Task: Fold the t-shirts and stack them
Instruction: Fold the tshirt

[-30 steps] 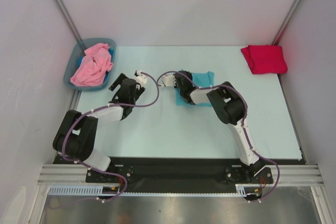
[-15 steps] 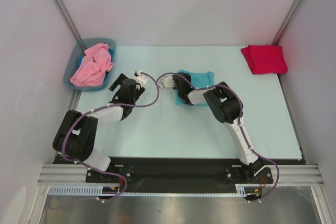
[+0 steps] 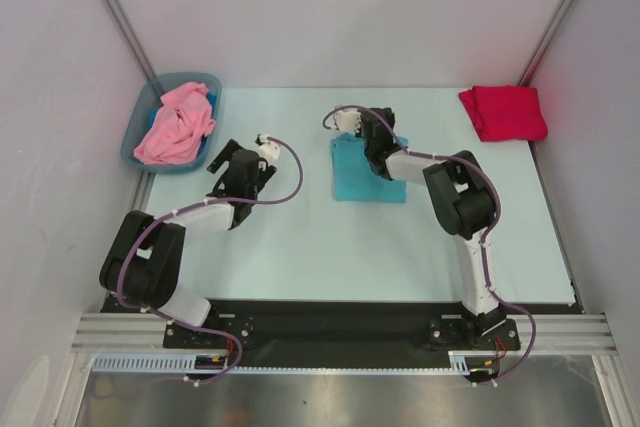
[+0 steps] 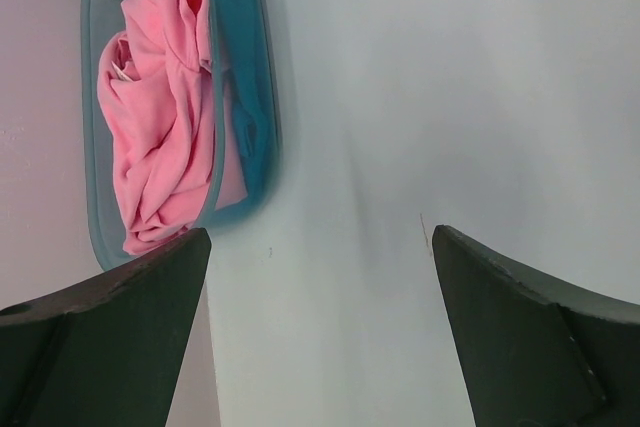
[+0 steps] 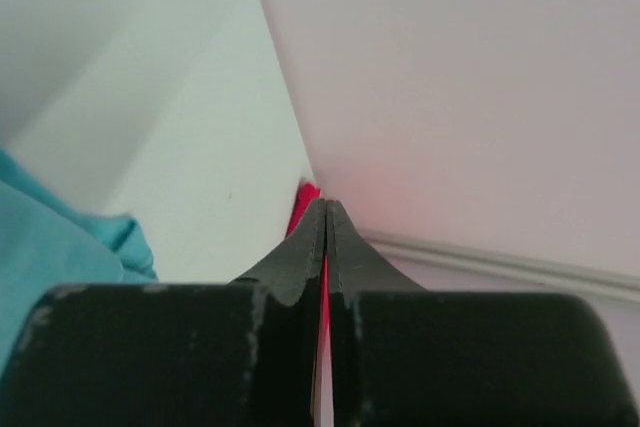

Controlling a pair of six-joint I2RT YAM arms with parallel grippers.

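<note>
Top external view: teal t-shirt [image 3: 365, 179] folded mid-table; red t-shirt [image 3: 503, 112] folded in the far right corner.
Pink t-shirt [image 3: 175, 125]: crumpled in bin [image 3: 135, 132], just beyond the left gripper [image 4: 320, 232], the nearer arm.
Left gripper: fingers wide apart, empty.
Right gripper [image 5: 326, 209]: fingers pressed together, empty.

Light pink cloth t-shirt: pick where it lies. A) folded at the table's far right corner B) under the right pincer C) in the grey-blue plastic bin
C: the light pink cloth t-shirt lies crumpled inside the grey-blue plastic bin.
</note>
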